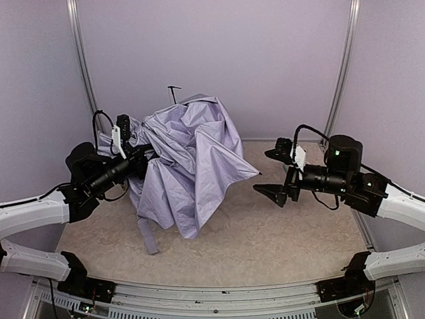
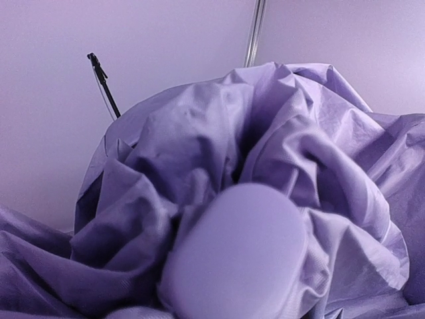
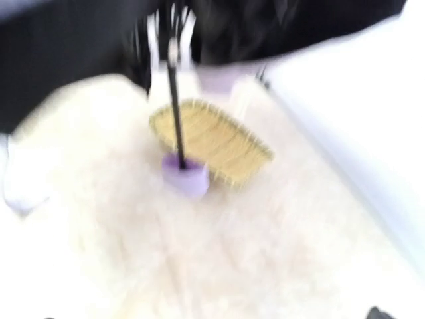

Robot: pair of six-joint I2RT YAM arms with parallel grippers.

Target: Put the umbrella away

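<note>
Right gripper (image 1: 262, 171) agape, empty; left gripper (image 1: 138, 161) buried in umbrella (image 1: 192, 153), grip untellable.
Probably light, limp, slippery; hold by stiff shaft (image 3: 176, 113) or handle (image 3: 186, 176).

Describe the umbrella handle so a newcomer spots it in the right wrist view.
On the pale table, find the woven straw tray. At its lower-left edge, a thin black shaft ends in the handle: a small lavender stub, not woven.

The umbrella (image 1: 192, 153) is showing thin, slightly shiny, creased cloth, its handle (image 3: 186, 176) looking like smooth plastic. The tray (image 3: 219, 143) is showing coarse woven straw, and the surface (image 1: 279, 232) is looking matt and faintly speckled.
</note>
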